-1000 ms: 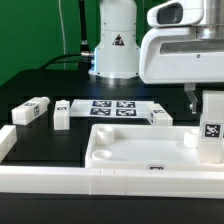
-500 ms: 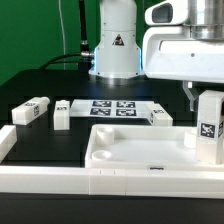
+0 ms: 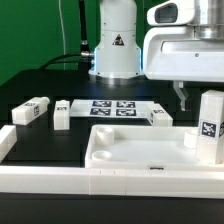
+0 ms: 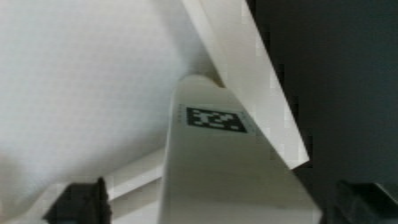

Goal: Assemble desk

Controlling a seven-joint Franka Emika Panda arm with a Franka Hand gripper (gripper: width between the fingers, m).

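Exterior view: leg (image 3: 210, 126) stands upright at tabletop (image 3: 140, 150) corner, gripper (image 4: 222, 203) unclenched.

We were pretty clearly in a robotics lab: a white arm base (image 3: 115, 60) with a black warning sticker (image 3: 117, 41), a black table (image 3: 45, 90), a green backdrop (image 3: 30, 35), the marker board (image 3: 113, 107), and square tags on the white legs (image 3: 33, 110).
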